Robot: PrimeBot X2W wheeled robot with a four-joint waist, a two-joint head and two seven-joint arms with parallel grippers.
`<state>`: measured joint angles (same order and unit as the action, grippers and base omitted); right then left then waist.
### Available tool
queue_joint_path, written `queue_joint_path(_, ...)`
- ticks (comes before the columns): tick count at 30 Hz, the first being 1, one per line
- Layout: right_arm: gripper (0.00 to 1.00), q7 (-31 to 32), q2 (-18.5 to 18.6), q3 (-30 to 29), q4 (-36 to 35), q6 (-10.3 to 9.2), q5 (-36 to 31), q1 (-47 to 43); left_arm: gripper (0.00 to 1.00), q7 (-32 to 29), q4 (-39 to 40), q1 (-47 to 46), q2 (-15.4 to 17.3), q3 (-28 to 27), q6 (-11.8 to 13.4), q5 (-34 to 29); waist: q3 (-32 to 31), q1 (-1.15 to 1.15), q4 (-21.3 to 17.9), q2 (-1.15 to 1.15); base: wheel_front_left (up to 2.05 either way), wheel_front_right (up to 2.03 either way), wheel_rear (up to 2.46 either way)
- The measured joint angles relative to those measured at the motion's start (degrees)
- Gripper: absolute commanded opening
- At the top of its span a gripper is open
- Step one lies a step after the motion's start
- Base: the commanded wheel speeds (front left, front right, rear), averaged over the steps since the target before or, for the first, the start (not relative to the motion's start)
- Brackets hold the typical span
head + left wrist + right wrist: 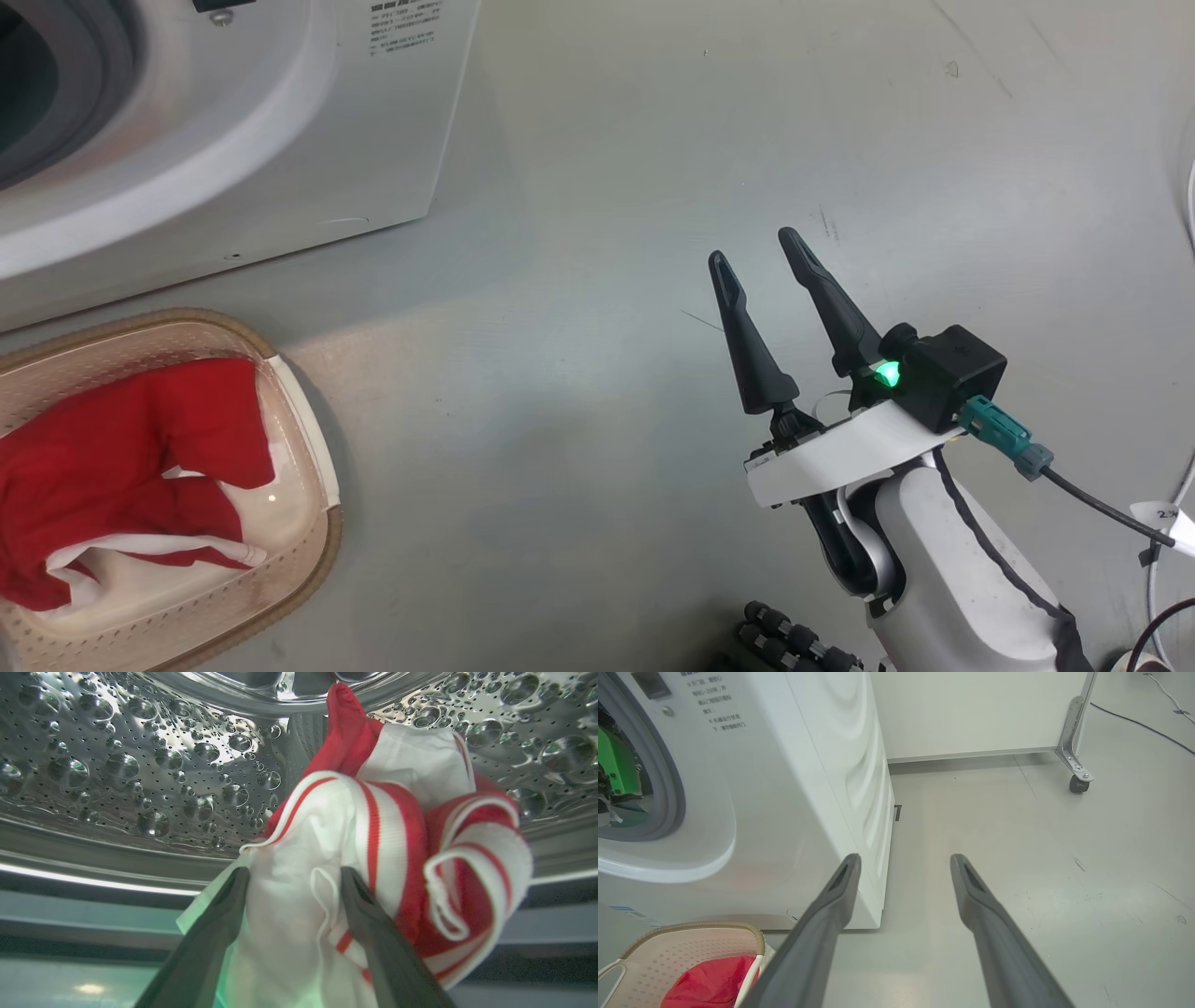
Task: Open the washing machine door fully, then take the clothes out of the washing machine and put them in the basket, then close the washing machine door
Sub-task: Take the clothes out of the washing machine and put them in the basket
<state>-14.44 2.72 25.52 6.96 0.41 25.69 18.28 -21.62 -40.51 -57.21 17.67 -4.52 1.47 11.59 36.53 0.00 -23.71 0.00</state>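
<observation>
Inside the steel drum (140,765) of the washing machine (373,140), the left gripper (292,879) stands with its fingers spread wide, one on each side of a white fold of the red-and-white garment (397,826), and it does not pinch the cloth yet. I think the main danger is a weak hold: if the fingers close on this thin fold alone, the soft fabric can slide out on the way and fall on the floor (607,187) and not in the basket (327,546). The loose striped trim on the right can also hook on a finger or drag on the drum's edge. The garment looks crumpled and bunched, bright red with white panels and thin stripes. Another red garment (121,448) lies already in the basket, which stands on the floor just beside the machine. The right gripper (754,252) hangs over bare floor, its fingers apart and holding nothing.
</observation>
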Motion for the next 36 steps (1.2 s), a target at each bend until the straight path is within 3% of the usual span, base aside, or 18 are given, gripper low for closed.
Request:
queue_joint_path(2,1.00,0.00,0.00,0.11,0.01,0.00,0.00,0.00,0.95,0.00,-0.57,-0.27,0.00,0.11,0.00,-0.01,-0.05,0.00,-0.04,0.00,0.00,0.00,0.00)
queue_joint_path(3,1.00,0.00,0.00,0.15,0.02,0.00,0.00,0.00,0.49,0.00,-0.96,-0.46,0.01,0.16,0.00,-0.01,-0.09,0.00,-0.05,0.00,0.00,0.00,0.00)
queue_joint_path(4,1.00,0.00,0.00,0.19,0.03,0.00,0.00,0.01,0.32,0.01,-1.27,-0.62,0.01,0.29,0.00,-0.01,-0.14,0.00,-0.06,0.00,0.00,0.00,0.00)
queue_joint_path(5,1.00,0.00,0.00,0.22,0.03,-0.01,0.00,0.01,0.23,0.01,-1.59,-0.71,0.01,0.41,-0.01,-0.01,-0.20,0.00,-0.06,0.00,0.00,0.00,0.00)
queue_joint_path(6,1.00,0.00,0.00,0.26,0.04,-0.02,0.00,0.02,0.00,0.03,-1.80,-0.74,0.01,0.51,-0.03,-0.01,-0.26,0.00,-0.06,0.00,0.00,0.00,0.00)
queue_joint_path(20,1.00,0.00,0.00,-0.03,1.52,-0.13,-1.15,0.03,0.00,5.55,-6.49,-0.63,-1.46,1.05,-0.87,-0.01,-3.33,0.00,1.04,0.00,0.00,0.00,0.00)
queue_joint_path(36,1.00,0.00,0.03,-2.34,3.27,-0.14,-2.22,-0.07,0.00,14.25,-10.14,4.13,-4.36,1.67,-3.54,0.82,-9.48,0.00,4.09,0.00,0.00,0.00,0.00)
